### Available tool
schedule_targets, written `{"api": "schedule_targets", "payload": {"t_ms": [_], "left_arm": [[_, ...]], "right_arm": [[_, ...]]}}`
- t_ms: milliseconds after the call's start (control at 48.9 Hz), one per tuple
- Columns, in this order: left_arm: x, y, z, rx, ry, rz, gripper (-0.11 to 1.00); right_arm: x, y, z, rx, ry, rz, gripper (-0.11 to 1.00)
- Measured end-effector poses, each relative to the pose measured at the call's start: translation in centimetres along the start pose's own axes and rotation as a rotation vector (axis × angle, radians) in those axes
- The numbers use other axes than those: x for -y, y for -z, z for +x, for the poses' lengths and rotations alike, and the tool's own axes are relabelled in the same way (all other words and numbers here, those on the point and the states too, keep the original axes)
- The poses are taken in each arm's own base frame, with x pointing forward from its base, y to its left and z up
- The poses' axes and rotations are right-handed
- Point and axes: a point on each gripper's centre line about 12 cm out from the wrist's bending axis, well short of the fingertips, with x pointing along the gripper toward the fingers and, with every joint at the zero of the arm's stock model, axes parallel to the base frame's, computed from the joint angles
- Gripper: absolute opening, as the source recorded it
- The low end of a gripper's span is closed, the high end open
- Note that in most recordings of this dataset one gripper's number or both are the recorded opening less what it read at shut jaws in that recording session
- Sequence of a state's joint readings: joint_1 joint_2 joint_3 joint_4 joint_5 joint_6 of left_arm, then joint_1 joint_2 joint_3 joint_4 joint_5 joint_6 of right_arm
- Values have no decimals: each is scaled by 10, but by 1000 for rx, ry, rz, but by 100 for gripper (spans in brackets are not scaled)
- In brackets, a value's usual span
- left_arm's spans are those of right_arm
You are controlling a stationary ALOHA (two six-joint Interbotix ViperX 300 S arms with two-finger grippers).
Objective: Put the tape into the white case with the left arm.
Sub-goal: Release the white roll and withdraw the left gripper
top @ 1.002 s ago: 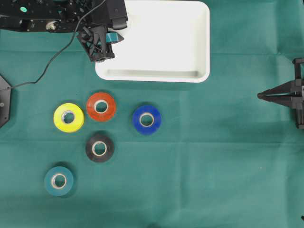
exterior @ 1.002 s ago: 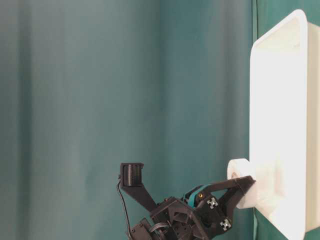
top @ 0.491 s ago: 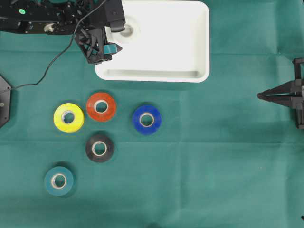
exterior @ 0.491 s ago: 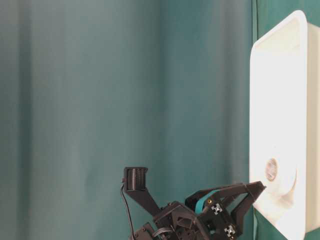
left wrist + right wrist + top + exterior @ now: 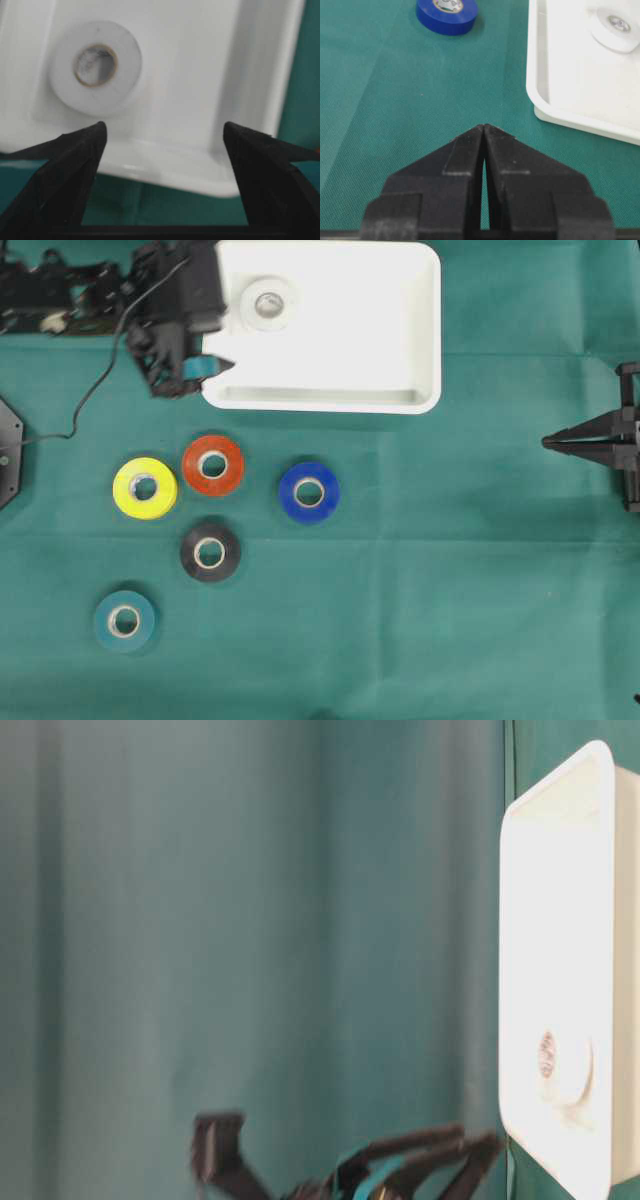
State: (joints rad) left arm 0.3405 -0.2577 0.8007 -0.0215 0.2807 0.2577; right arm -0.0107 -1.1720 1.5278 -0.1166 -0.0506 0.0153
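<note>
The white tape roll (image 5: pixel 267 303) is seen lying flat in the upper left of the white case (image 5: pixel 400 330). The left gripper (image 5: pixel 205 370) is spread wide, empty, at the case's lower-left corner. The right gripper (image 5: pixel 548 442) is pressed together at right.

left arm (image 5: pixel 380 1175) motion-blurred, cut off below

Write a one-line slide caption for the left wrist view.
Open left gripper frames the white tape roll lying flat inside the white case.
</note>
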Motion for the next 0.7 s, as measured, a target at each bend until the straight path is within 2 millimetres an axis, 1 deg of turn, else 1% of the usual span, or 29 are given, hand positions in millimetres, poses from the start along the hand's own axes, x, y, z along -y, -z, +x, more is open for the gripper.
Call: {"api": "schedule_targets", "payload": {"t_ms": [205,348,409,573,696], "left_arm": [[14,28,-36,35,9,-12,96],[18,44,-53,46,11,-26,96],[20,51,-56,39,14,-24,96],[28,59,-60,37,34,-7,96],[43,61,-60,33,78,25,95]], "right_arm": [[0,0,0,-2,0,0,-10],[0,0,0,-3,0,0,-10],[0,0,0,-2,0,-2,-10],[0,0,0,0,0,0,-10],[0,0,0,-2,0,0,-10]]}}
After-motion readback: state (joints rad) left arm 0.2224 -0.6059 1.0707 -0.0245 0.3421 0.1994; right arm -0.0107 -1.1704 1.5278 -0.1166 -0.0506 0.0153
